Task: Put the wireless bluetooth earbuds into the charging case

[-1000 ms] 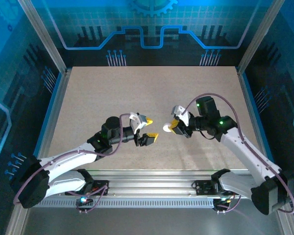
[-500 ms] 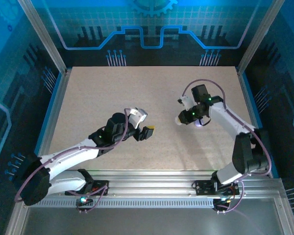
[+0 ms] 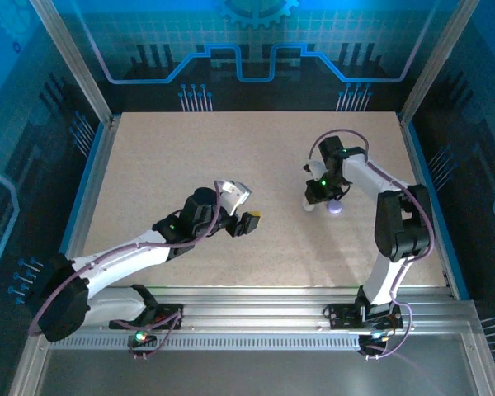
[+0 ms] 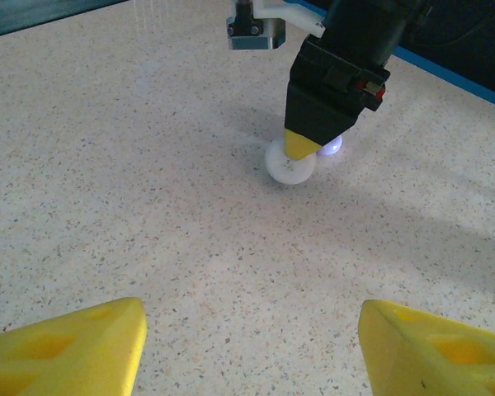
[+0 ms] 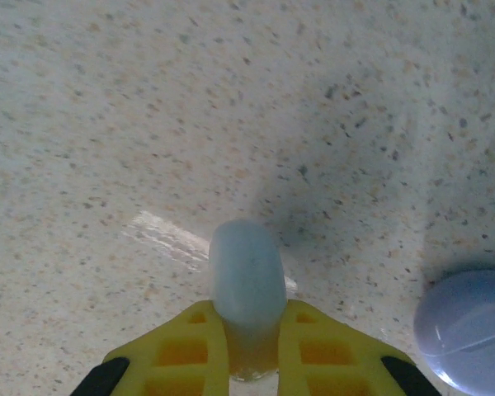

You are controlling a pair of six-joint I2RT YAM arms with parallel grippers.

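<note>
White, rounded charging case (image 5: pixel 247 271) — pinched edge-on by right gripper (image 5: pixel 249 318).

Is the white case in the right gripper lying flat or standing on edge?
On edge: the right gripper pinches the white case by its flat faces; the left wrist view shows its round face upright.

**Tabletop** (image 3: pixel 173 157): speckled beige, bordered by aluminium rails (image 3: pixel 256 318) and blue circuit-print walls (image 3: pixel 330 41).
**Left arm** (image 3: pixel 124 252): reaches from the near left corner to mid-table. Left claw (image 3: pixel 246 207) has its fingers spread apart with nothing between them.
**Right arm** (image 3: pixel 396 223): folded back on itself at the right side. Right claw (image 3: pixel 313 200) points down, closed, its tip on the charging case (image 3: pixel 309 206), a small white puck.
**Lavender disc** (image 3: pixel 336 209): lies just beside the case, to its right.
</note>
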